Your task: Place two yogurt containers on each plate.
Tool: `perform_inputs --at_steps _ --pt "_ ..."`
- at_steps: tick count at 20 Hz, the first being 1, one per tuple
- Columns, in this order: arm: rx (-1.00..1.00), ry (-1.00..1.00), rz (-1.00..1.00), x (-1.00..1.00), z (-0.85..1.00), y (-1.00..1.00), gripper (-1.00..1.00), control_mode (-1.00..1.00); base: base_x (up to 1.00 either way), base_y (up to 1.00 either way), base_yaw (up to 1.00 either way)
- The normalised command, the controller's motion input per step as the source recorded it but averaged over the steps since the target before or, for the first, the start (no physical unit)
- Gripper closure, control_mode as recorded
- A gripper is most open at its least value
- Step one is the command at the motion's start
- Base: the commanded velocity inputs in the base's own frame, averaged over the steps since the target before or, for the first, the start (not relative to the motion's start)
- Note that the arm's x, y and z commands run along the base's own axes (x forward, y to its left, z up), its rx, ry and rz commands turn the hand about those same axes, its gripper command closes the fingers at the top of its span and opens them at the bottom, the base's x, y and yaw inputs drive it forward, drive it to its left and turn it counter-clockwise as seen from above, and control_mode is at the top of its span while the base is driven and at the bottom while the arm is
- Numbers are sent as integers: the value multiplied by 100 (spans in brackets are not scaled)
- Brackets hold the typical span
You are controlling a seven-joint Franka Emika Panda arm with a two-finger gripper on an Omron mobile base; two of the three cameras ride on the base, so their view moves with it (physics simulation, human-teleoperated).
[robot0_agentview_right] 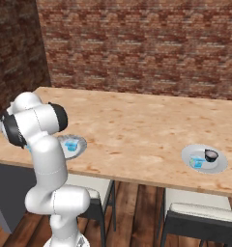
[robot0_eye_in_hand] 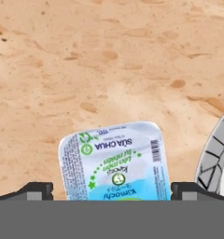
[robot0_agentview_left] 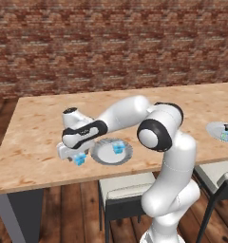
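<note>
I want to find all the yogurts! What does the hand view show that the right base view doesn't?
Hand view: a close look at one yogurt tub, printed lid up, on the wooden table between the tips of the open gripper, not on a plate.
Right base view: the far plate holding a second tub and a small dark thing, a third tub on the near plate, and the brick wall.
Both: the wooden table and the near plate's grey rim.
</note>
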Motion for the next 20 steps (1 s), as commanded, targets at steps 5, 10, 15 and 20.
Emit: perform_inputs --at_steps 5,10,15,20 --pt "0 -1 0 0 -7 -1 -100 -100 0 0 0" --pt "-2 0 0 0 -17 0 -100 -100 0 0 0" --pt "-2 0 0 0 -14 0 -100 -100 0 0 0" --pt "0 0 0 0 -1 0 100 -100 0 0 0"
